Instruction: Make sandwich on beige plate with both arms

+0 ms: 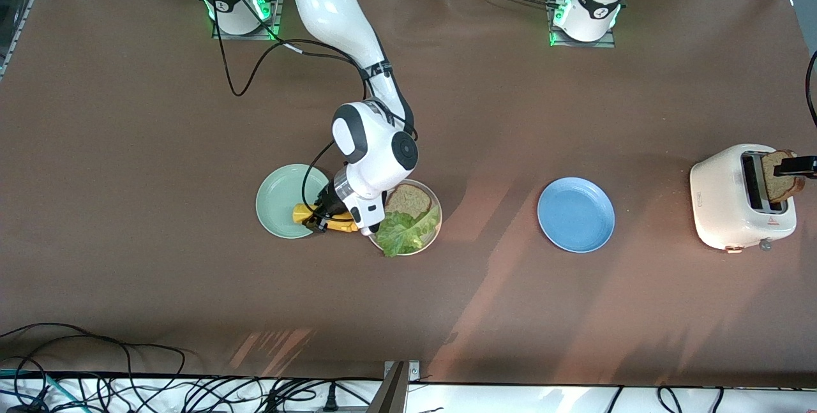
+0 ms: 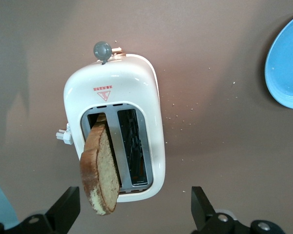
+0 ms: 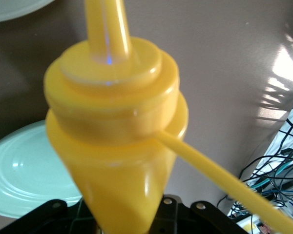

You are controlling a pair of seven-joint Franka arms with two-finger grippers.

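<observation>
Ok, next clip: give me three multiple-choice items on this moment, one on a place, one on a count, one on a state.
1. Where does the lettuce leaf lie?
A. on the mint-green plate
B. on the beige plate
C. on the blue plate

2. How many plates are on the table?
A. two
B. three
C. four

3. Which gripper holds something?
A. the right gripper, a yellow bottle
B. the left gripper, a bread slice
C. neither

Key:
1 B: the leaf lies on the beige plate beside a plated bread slice.
2 B: the mint-green plate, the beige plate and the blue plate are all there is.
3 A: the right gripper is shut on the yellow bottle over the mint-green plate's edge. The left gripper hangs over the toaster with its fingers wide apart, clear of the toaster's bread slice.
</observation>
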